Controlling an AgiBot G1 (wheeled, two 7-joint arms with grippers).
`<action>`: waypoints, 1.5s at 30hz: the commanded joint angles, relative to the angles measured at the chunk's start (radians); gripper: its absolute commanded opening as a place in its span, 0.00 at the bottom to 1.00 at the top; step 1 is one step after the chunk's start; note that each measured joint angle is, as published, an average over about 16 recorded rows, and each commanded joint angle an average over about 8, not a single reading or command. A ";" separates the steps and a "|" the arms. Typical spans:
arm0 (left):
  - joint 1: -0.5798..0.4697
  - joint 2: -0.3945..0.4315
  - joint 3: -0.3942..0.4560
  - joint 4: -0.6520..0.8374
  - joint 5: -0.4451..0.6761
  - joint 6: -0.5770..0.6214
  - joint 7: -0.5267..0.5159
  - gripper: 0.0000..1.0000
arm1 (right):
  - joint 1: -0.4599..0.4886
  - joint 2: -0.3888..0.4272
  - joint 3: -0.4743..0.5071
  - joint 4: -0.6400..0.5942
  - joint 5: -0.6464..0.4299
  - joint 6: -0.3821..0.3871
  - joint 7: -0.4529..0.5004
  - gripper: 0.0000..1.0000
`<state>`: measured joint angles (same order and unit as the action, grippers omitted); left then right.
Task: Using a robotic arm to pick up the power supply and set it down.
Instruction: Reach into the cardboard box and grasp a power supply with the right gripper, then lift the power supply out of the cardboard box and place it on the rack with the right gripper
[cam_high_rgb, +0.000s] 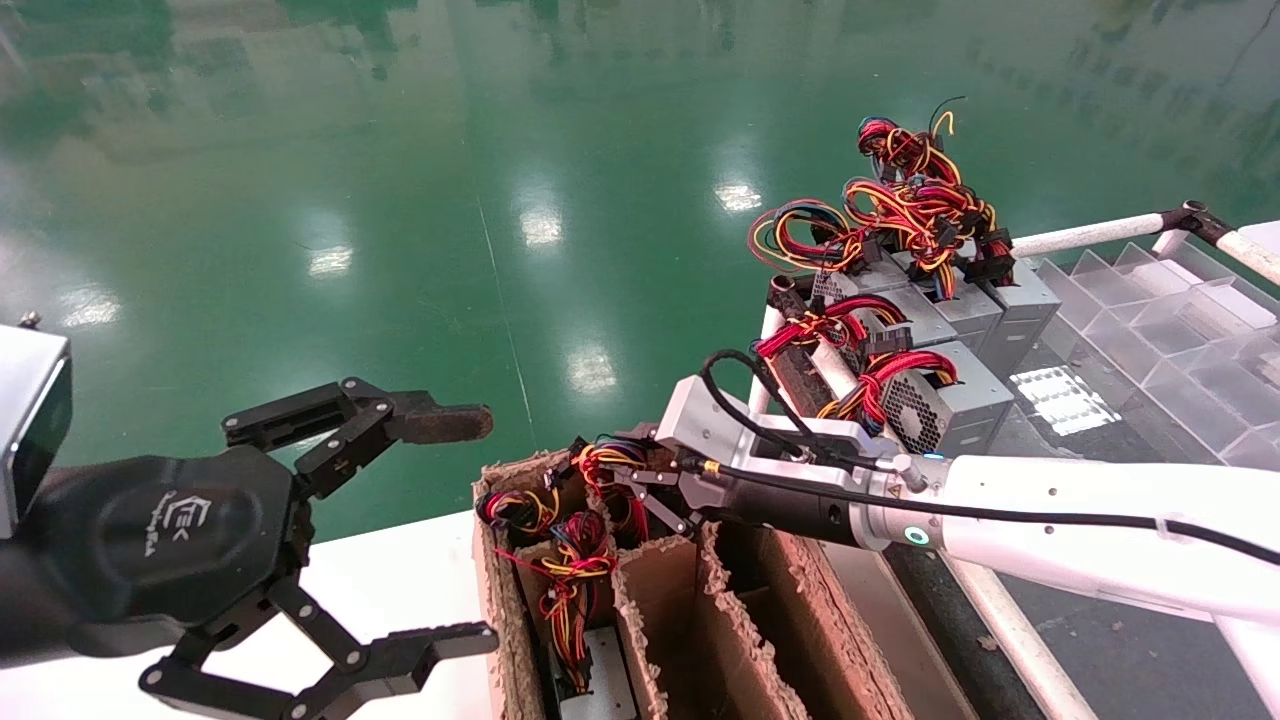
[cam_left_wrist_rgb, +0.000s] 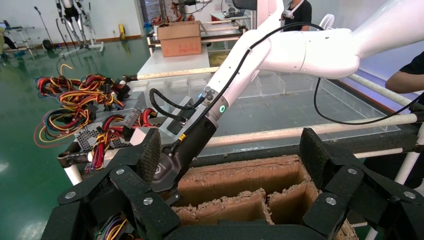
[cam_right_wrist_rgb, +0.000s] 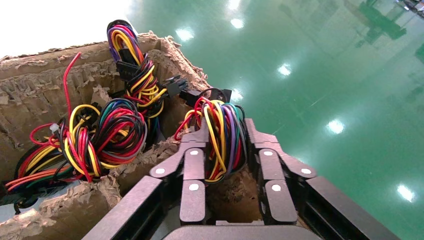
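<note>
Right hand (cam_right_wrist_rgb: 227, 150): at the far corner of the cardboard box (cam_high_rgb: 745, 600), fingers pinching a wire bundle (cam_right_wrist_rgb: 222, 135).
Right wrist view only: red, yellow, purple wires between the fingers; power supply body hidden below.
Head and left wrist views: grey power supplies (cam_high_rgb: 950, 400) stacked on the rack beyond.
Left hand (cam_high_rgb: 400, 530): spread wide, hovering beside the box over the white surface (cam_high_rgb: 390, 580).

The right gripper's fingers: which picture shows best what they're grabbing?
The right wrist view: the right gripper has its fingers closed around a wire bundle over the cardboard box. The head view shows it from the side, half hidden. The left wrist view hides it behind the left gripper.
</note>
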<state>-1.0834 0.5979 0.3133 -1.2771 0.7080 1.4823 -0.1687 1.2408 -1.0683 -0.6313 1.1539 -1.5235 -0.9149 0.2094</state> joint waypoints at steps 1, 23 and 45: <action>0.000 0.000 0.000 0.000 0.000 0.000 0.000 1.00 | -0.001 0.000 -0.001 0.000 0.000 -0.002 0.000 0.00; 0.000 0.000 0.001 0.000 -0.001 0.000 0.000 1.00 | -0.042 0.129 0.136 0.164 0.165 0.028 -0.023 0.00; 0.000 -0.001 0.002 0.000 -0.001 -0.001 0.001 1.00 | 0.010 0.319 0.475 0.171 0.480 0.073 -0.145 0.00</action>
<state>-1.0837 0.5972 0.3149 -1.2771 0.7069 1.4817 -0.1679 1.2433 -0.7456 -0.1567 1.3278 -1.0490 -0.8358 0.0702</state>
